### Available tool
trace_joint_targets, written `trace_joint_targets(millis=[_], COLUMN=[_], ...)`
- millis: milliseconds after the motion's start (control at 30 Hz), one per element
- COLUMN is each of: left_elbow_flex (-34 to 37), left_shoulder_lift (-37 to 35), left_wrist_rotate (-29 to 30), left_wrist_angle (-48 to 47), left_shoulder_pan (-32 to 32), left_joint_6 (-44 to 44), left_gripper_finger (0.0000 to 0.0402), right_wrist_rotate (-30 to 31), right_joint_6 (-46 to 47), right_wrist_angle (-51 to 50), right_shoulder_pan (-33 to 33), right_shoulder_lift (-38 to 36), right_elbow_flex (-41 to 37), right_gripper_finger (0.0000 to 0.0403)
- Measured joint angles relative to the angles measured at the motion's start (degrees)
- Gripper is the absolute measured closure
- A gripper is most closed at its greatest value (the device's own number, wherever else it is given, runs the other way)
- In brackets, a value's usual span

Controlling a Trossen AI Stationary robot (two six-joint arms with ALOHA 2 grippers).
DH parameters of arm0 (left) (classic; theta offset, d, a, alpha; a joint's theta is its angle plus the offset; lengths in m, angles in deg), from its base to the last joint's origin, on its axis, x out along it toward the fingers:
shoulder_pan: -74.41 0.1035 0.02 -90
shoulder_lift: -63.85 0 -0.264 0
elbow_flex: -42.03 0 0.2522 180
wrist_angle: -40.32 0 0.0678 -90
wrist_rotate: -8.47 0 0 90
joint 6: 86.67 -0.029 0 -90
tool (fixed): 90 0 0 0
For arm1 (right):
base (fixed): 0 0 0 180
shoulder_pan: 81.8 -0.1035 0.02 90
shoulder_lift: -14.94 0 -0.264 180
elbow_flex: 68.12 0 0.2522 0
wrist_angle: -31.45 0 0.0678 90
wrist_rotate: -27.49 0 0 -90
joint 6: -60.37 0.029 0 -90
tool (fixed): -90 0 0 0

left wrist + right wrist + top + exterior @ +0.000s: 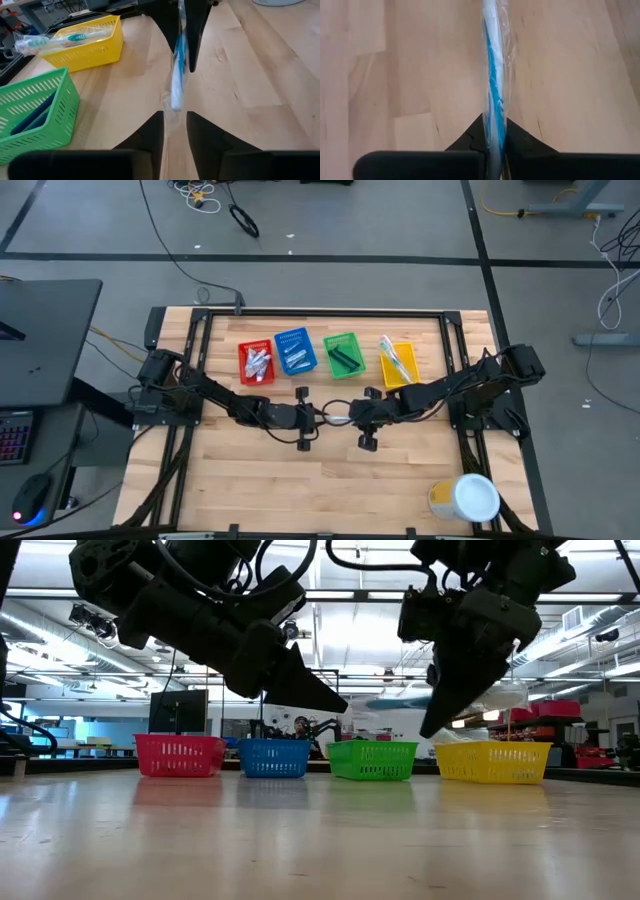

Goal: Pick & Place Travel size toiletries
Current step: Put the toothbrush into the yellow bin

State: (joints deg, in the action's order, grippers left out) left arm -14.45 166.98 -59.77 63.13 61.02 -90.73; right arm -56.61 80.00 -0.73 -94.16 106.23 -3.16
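At centre frame of the high view, meeting tip to tip: left gripper (322, 417) and right gripper (352, 414), raised above the bare wooden table (300, 480). Passing a wrapped blue-and-white toothbrush (493, 90) from one arm to the other. Clamping narrowly on the toothbrush handle: right gripper (493, 142), fingers pressed against the clear wrapper on both sides. Parting slightly around the far end of the same toothbrush (177, 70): left gripper (174, 131), fingers (152, 135) standing just off the wrapper, grip apparently released. Judging the step in hand: handover, right arm taking possession.

Lining the upper middle of the high view, left to right: red bin (257, 364), blue bin (295, 352), green bin (343, 355), yellow bin (398, 364). Already holding wrapped toothbrushes: yellow bin (85, 47).

Calling for next, as a judgement: backing the left arm clear, then carrying the toothbrush toward the yellow bin at upper right and releasing above its rim. Sitting unused at lower right: white-lidded yellow tub (465, 498).
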Motion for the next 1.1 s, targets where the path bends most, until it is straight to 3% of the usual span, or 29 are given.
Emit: trace_joint_targets(millis=[233,467,667,767,933,1100], left_elbow_flex=[0.0,0.02,0.02,0.02,0.02,0.02], left_shoulder_lift=[0.02,0.04,0.04,0.05,0.07,0.07], left_wrist_rotate=[0.72,1.33,1.33,1.33,1.23,1.11], left_wrist_angle=[-0.34,-0.3,-0.16,-0.17,-0.18,-0.19], left_shoulder_pan=[0.0,0.0,0.0,0.0,0.0,0.0], left_joint_6=[2.3,2.26,3.31,4.7,4.88,4.86], left_gripper_finger=[0.027,0.0237,0.023,0.0231,0.023,0.0231], right_wrist_rotate=[6.43,25.26,39.12,40.17,39.41,38.93], right_joint_6=[5.48,9.15,11.11,14.52,14.81,7.39], right_wrist_angle=[-6.74,-14.23,-13.7,-7.78,11.48,29.52], right_shoulder_pan=[0.04,2.07,7.41,10.64,14.18,16.82], right_shoulder_lift=[-0.67,-7.98,-13.92,-15.9,-16.37,-16.35], right_elbow_flex=[0.0,0.0,-1.4,-5.92,-16.98,-25.66], right_gripper_finger=[0.0378,0.0378,0.0378,0.0378,0.0378,0.0378])
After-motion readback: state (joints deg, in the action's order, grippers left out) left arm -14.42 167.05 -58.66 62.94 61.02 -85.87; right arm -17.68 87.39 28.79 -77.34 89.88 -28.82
